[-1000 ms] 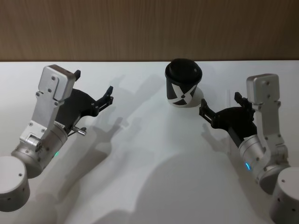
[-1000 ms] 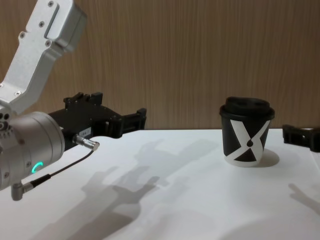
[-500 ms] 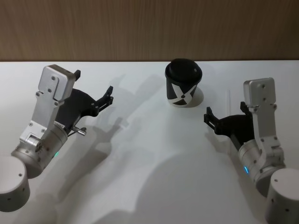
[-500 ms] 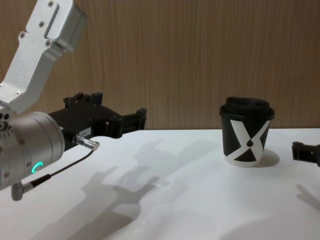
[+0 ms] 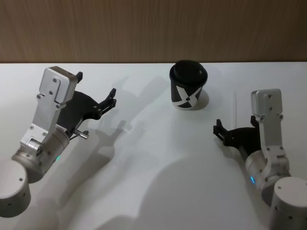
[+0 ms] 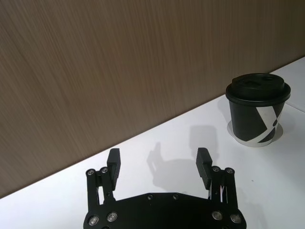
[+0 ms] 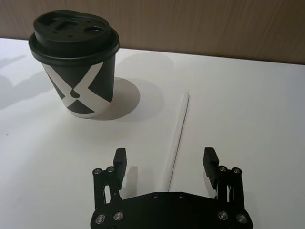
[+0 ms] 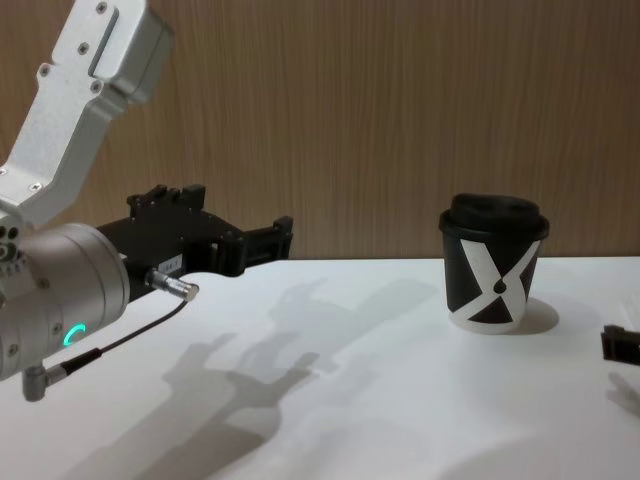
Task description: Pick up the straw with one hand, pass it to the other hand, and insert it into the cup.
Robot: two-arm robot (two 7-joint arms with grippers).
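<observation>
The white straw (image 5: 234,108) lies flat on the table to the right of the black cup (image 5: 188,91), which stands upright with its lid on. My right gripper (image 5: 235,125) hovers open over the straw's near end. In the right wrist view the straw (image 7: 180,121) runs lengthwise between the spread fingers of the right gripper (image 7: 164,155), and the cup (image 7: 76,71) stands off to one side. My left gripper (image 5: 96,84) is held open and empty above the table's left part, far from the cup (image 6: 257,112). From the chest, the left gripper (image 8: 235,215) points toward the cup (image 8: 493,265).
The white table (image 5: 158,158) ends at a wood-panelled wall (image 5: 144,28) close behind the cup. A black piece of the right gripper (image 8: 622,345) shows low at the chest view's right edge.
My right gripper has drawn back toward my body and lower, uncovering the straw on the table. The left arm, cup and straw have not moved.
</observation>
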